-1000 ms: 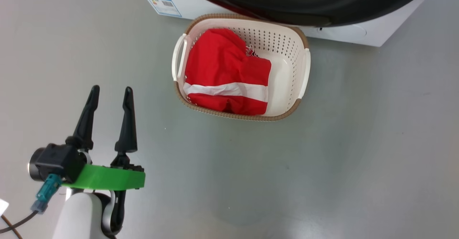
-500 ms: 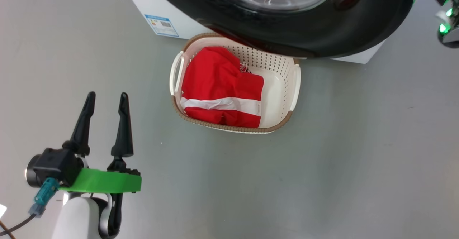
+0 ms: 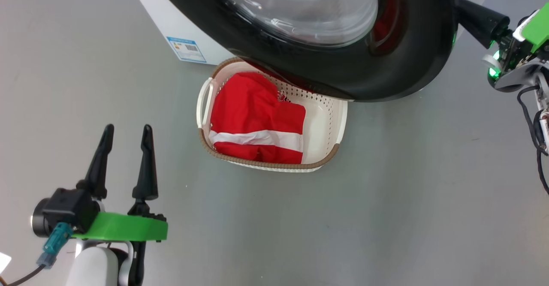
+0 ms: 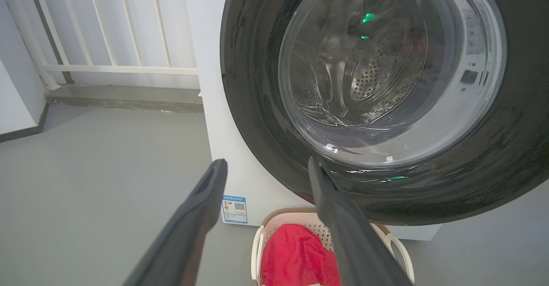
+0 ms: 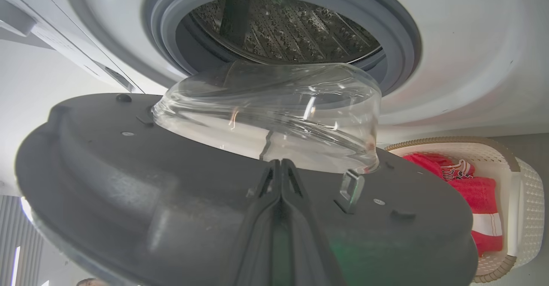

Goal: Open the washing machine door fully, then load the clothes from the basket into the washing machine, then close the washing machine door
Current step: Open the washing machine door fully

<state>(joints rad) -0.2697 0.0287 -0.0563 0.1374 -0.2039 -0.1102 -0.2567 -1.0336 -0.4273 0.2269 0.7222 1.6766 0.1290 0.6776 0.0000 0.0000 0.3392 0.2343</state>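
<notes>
The washing machine door (image 3: 386,76), glossy black around a clear glass bowl (image 3: 300,11), stands partly open and overhangs the far end of the basket (image 3: 266,164). Red clothes (image 3: 253,114) with a white stripe lie in the basket's left half. My right gripper (image 5: 281,162) is shut, its tips pressed against the door's grey inner face (image 5: 128,183) below the bowl; the steel drum (image 5: 283,24) shows beyond. In the head view its dark fingers (image 3: 478,18) reach behind the door's right edge. My left gripper (image 3: 128,128) hangs open and empty over the floor, left of the basket.
The washing machine (image 3: 163,24) is white, with a blue sticker (image 3: 186,50) low on its front. A white railing (image 4: 107,24) and a low step lie to its left. Cables (image 3: 536,118) hang from my right arm. Grey floor (image 3: 386,217) spreads in front.
The door has swung further out over the basket, and my right gripper has come into the head view at the upper right. The head camera has shifted. My left arm holds still.
</notes>
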